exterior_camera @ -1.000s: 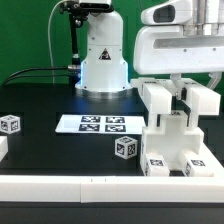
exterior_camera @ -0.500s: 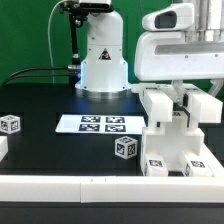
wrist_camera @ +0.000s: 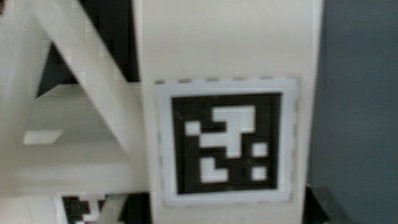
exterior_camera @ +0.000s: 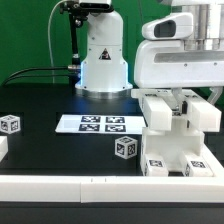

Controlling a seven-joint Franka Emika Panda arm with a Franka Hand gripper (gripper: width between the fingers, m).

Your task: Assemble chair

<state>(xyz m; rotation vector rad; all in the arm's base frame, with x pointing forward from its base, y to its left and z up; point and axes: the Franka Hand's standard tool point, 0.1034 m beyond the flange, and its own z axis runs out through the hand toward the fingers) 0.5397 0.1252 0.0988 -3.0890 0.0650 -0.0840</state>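
Observation:
The partly built white chair stands at the exterior view's right, with tag markers on its lower blocks. My gripper hangs right over it, its fingers down on either side of the chair's right upper white block. It looks shut on an upper chair piece. In the wrist view a white slab with a black-and-white tag fills the picture, very close, with slanted white chair parts beside it. Most of the fingers are hidden.
The marker board lies flat mid-table. A loose tagged white block sits just beside the chair, another at the exterior view's far left. The white domed robot base stands behind. A white rail runs along the front edge.
My hand has come lower onto the chair, and the upper chair piece has shifted down with it and now shows a broader face.

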